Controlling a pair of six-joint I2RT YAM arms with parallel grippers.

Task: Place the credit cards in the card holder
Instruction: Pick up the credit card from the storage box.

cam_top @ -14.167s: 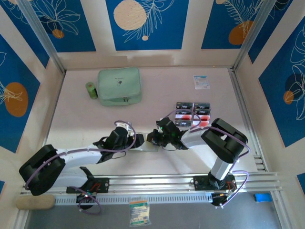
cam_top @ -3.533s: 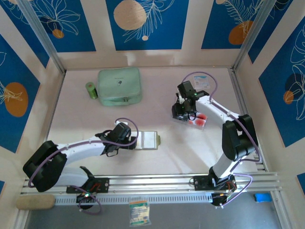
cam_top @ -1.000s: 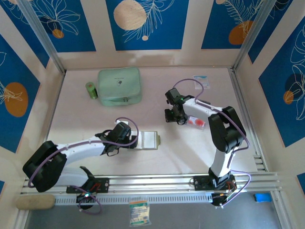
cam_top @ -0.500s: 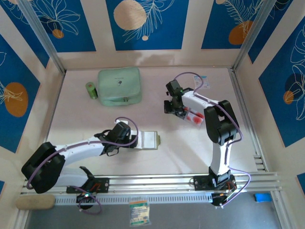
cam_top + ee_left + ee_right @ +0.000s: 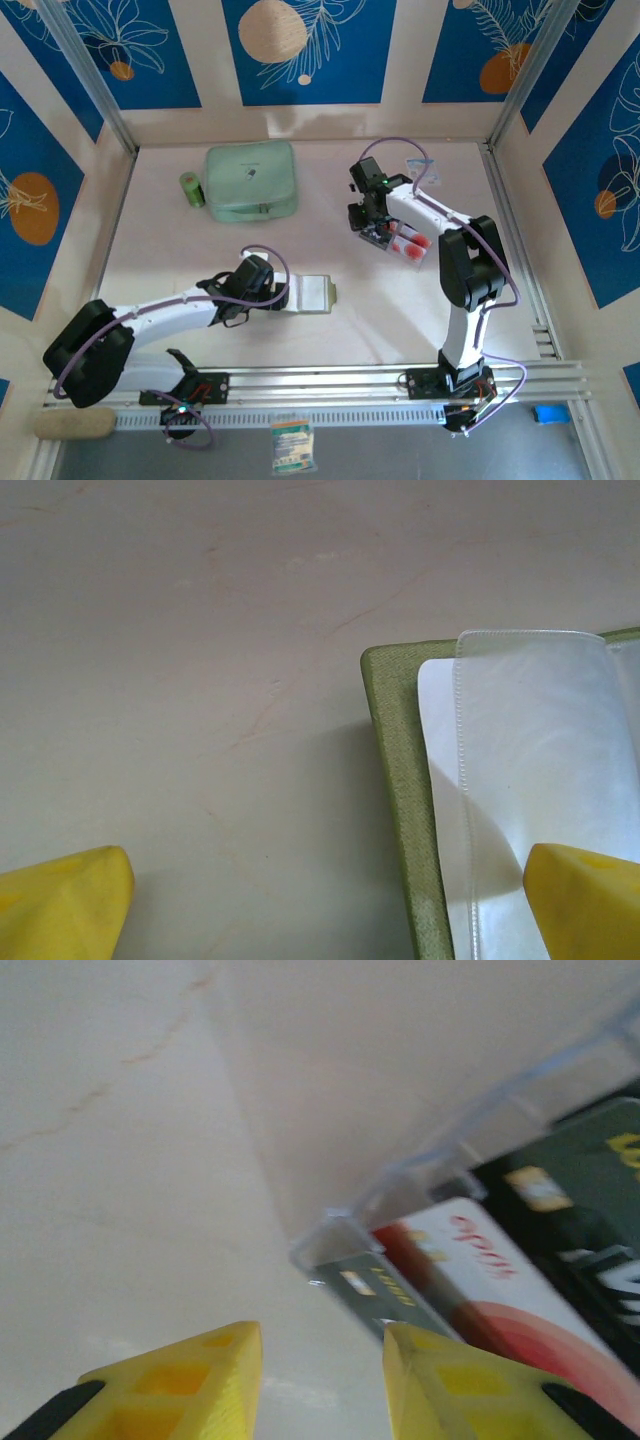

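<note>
Credit cards [image 5: 408,245], some black and some pale with red blobs, lie in a small cluster on the right half of the bench [image 5: 200,250], partly under the right arm. The right pincer [image 5: 372,230] hangs at the cluster's left edge, pointing down. In the right wrist view its yellow fingers [image 5: 180,1385] stand apart with bare bench showing in the gap and nothing gripped. Just beyond the tips lies the corner of a pale, red-marked card, with a dark card beneath it and a clear plastic rim [image 5: 330,1245] around that corner.

Near the middle of the bench, well apart from the cards, the card holder [image 5: 312,293] lies open with its pale inside up. The left pincer [image 5: 283,296] sits at its left end, spread wide and clamping nothing. In the left wrist view one fingertip is over bare bench and the other over the holder's clear sleeve [image 5: 530,740], inside the olive border. Whether that tip touches the sleeve cannot be told.

At the back left sits a mint-green zip case [image 5: 251,180], with a small green cylinder [image 5: 191,189] just beside it. A white-and-blue packet [image 5: 422,172] lies at the back right, beyond the cards.
</note>
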